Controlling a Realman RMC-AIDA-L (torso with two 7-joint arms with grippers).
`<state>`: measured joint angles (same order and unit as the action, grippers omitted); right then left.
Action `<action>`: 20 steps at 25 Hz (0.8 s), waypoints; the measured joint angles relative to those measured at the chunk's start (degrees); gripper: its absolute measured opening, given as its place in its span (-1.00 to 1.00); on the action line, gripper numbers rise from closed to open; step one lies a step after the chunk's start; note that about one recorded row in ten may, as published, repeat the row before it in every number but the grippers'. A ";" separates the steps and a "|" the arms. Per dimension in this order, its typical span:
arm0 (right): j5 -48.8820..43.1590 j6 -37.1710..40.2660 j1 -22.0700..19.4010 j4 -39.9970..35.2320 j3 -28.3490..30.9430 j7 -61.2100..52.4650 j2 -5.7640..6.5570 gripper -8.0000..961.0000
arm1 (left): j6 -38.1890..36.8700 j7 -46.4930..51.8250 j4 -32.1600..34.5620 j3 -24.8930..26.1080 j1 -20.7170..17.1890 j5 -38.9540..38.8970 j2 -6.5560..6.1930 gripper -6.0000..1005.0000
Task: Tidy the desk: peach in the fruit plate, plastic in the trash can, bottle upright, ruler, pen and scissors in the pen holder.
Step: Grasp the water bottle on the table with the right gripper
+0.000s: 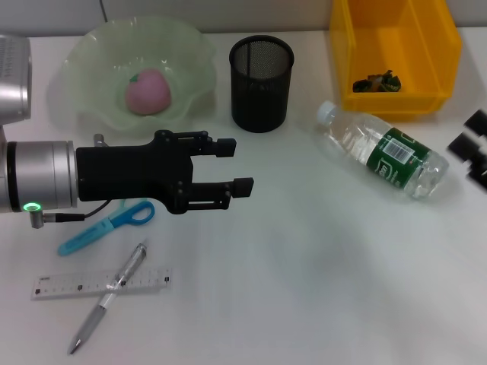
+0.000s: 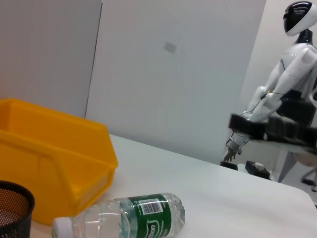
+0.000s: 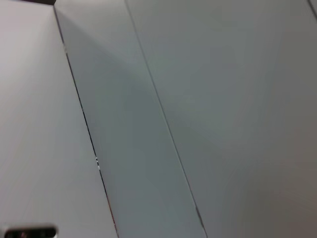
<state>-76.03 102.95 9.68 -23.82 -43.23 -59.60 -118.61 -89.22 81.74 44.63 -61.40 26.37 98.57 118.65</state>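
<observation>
In the head view my left gripper (image 1: 235,166) hovers open and empty over the desk's left middle, fingers pointing right. A pink peach (image 1: 148,92) lies in the pale green fruit plate (image 1: 84,61) behind it. The black mesh pen holder (image 1: 261,73) stands empty at the back centre. A clear bottle (image 1: 384,150) with a green label lies on its side at the right; the left wrist view shows the bottle (image 2: 130,217) too. Blue scissors (image 1: 106,226), a clear ruler (image 1: 100,284) and a silver pen (image 1: 109,296) lie at the front left. Crumpled plastic (image 1: 375,81) sits in the yellow trash can (image 1: 396,53). My right gripper (image 1: 472,148) shows at the right edge.
The desk's middle and front right are bare white surface. In the left wrist view the yellow bin (image 2: 54,158) and the pen holder's rim (image 2: 15,203) stand near the bottle, and a white humanoid robot (image 2: 282,84) stands beyond the desk.
</observation>
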 joint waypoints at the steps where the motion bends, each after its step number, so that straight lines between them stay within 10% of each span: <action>1: -0.10 -0.20 -0.19 -2.70 0.50 -3.38 0.13 0.34 | 0.01 0.00 0.00 0.12 -0.19 -0.24 0.00 0.35; 9: -17.67 -11.60 0.59 -37.41 1.88 -38.61 0.14 0.44 | 0.01 -2.11 -0.16 0.26 -0.71 -0.26 -0.06 0.35; 20: -59.24 1.79 23.21 -57.33 1.47 -72.70 3.66 0.52 | 0.01 -4.22 -2.07 0.23 -0.53 -0.34 0.01 0.34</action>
<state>-135.26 104.74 32.90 -81.14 -41.76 -132.29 -114.95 -89.21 77.51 42.56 -61.17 25.84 98.23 118.65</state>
